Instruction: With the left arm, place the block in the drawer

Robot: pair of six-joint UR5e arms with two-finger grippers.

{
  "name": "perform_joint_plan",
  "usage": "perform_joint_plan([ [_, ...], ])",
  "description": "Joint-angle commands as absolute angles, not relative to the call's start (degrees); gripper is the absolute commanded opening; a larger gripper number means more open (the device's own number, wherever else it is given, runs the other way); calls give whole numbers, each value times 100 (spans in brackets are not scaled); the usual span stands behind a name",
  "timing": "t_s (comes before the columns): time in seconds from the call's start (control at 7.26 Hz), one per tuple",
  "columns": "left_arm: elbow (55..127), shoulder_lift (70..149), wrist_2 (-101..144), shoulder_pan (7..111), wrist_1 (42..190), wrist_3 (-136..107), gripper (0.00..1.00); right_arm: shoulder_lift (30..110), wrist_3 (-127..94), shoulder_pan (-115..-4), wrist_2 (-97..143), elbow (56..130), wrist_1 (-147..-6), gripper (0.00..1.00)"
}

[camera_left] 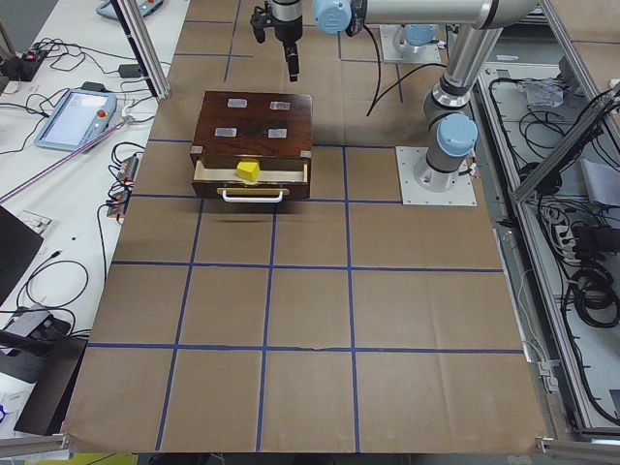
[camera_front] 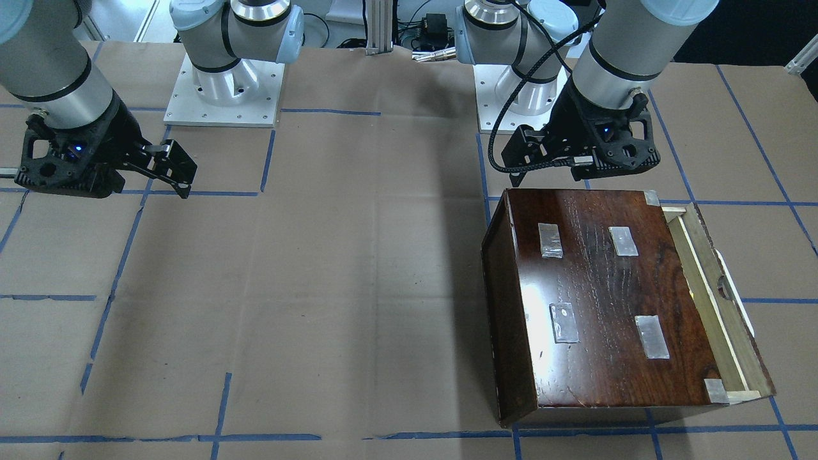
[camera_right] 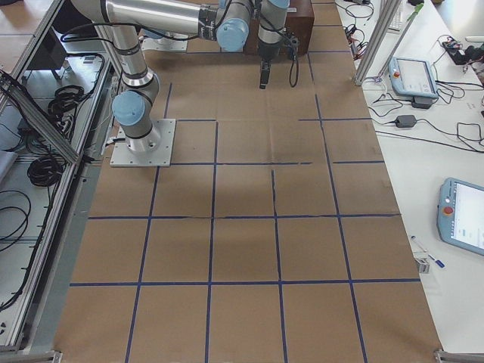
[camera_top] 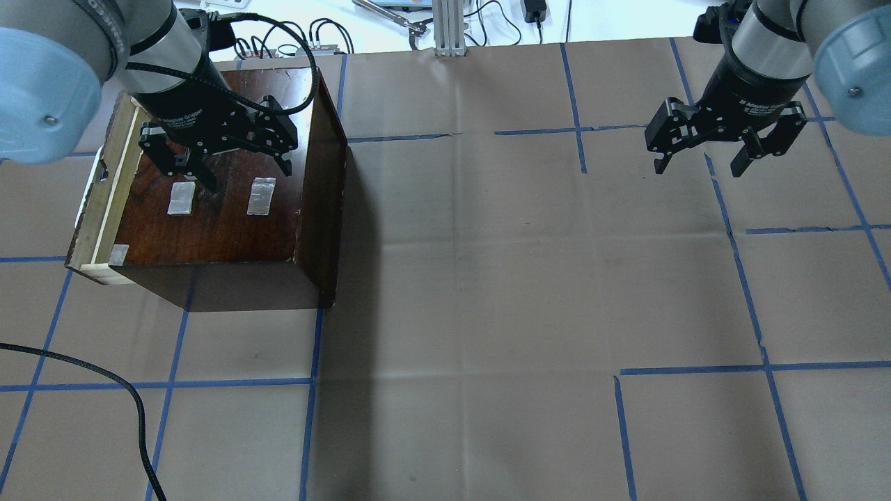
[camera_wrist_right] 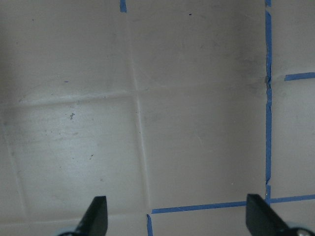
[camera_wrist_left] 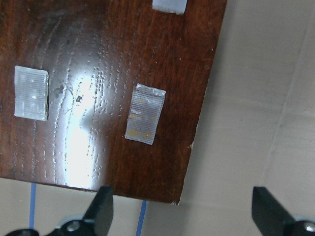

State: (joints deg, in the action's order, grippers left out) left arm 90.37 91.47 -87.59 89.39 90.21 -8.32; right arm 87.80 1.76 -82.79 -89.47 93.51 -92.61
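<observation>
The yellow block (camera_left: pixel 248 170) lies in the pale-wood drawer (camera_left: pixel 252 176), which stands pulled out a little from the dark cabinet (camera_left: pixel 254 126). The block shows only in the exterior left view. The drawer's rim also shows in the front-facing view (camera_front: pixel 709 300) and the overhead view (camera_top: pixel 104 202). My left gripper (camera_top: pixel 247 174) hangs open and empty above the cabinet top (camera_top: pixel 223 209), away from the drawer; its wrist view shows its spread fingertips (camera_wrist_left: pixel 101 209) over the top's edge (camera_wrist_left: pixel 98 88). My right gripper (camera_top: pixel 698 165) is open and empty above the brown table.
Several grey tape patches (camera_front: pixel 551 240) are stuck on the cabinet top. A white handle (camera_left: pixel 254 197) sticks out from the drawer front. A loose black cable (camera_top: pixel 104 376) hangs from my left arm above the table. Blue tape lines (camera_top: pixel 738 250) grid the paper-covered table.
</observation>
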Motion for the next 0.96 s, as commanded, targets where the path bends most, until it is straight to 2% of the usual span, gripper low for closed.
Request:
perform_joint_plan([
  [0.0,9105,9036,-8754,8956,9018,-660,99,8780,176,-8279,-8947,9343,-9255,100],
  [0.83,9264,8956,-8780,8956,8974,-483,99,8780,176,-8279,-8947,9352,-9264,100],
])
